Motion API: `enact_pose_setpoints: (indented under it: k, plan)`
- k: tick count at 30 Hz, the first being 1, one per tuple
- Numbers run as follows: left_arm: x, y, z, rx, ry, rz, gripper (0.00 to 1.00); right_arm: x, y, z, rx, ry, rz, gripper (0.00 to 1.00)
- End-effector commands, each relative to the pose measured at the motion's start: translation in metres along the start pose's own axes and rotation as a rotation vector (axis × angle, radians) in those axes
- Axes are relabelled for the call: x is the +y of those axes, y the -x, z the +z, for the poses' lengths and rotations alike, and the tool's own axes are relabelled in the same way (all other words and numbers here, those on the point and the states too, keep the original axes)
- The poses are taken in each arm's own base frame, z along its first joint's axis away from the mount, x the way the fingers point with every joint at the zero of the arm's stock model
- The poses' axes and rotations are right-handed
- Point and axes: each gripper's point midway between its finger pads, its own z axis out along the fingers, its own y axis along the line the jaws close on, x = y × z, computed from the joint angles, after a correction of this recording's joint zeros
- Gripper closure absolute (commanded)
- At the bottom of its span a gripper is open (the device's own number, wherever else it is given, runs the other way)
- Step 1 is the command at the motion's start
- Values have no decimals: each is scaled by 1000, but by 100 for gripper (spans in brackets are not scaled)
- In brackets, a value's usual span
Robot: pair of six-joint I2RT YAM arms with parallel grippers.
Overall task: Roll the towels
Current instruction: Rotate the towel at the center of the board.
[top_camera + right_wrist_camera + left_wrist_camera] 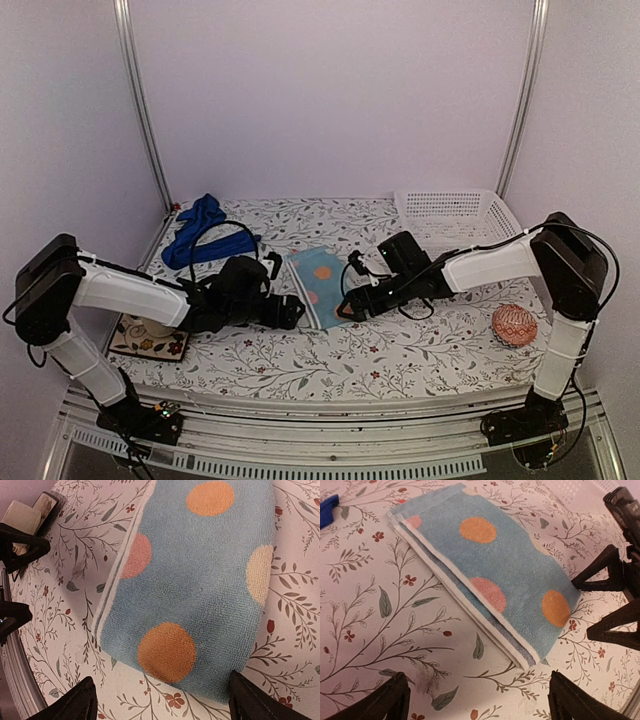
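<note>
Slippage risk: light-blue towel, folded flat mid-worktop btwn L claw and R claw (both jaws apart, empty), could unfold or skid if only its top layer gets pinched, w/ royal-blue towel bunched far left.

Light-blue towel nubby terry cloth; basket white perforated plastic
</note>
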Motion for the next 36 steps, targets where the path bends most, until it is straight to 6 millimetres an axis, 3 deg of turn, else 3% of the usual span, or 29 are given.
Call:
enact_pose_setpoints:
  k: [1, 6, 12, 19, 29, 36]
  plan:
    - [2, 6, -16, -60, -4, 62, 3, 6, -4, 9, 9, -21, 13, 9]
    - [10, 4, -23, -109, 9, 157, 3, 26, -12, 12, 28, 46, 8, 9]
    - [1, 2, -21, -146, -24, 299, 4, 54, -13, 5, 37, 119, -32, 9]
    - [-31, -3, -24, -270, -125, 551, 6, 41, 15, -45, -69, -55, -169, 7]
    - [-59, -40, 19, -197, -98, 938, 22, 14, 45, -128, -248, -151, -150, 6]
    - [-60, -48, 36, -182, -18, 1073, 22, 17, 40, -146, -280, -136, -145, 6]
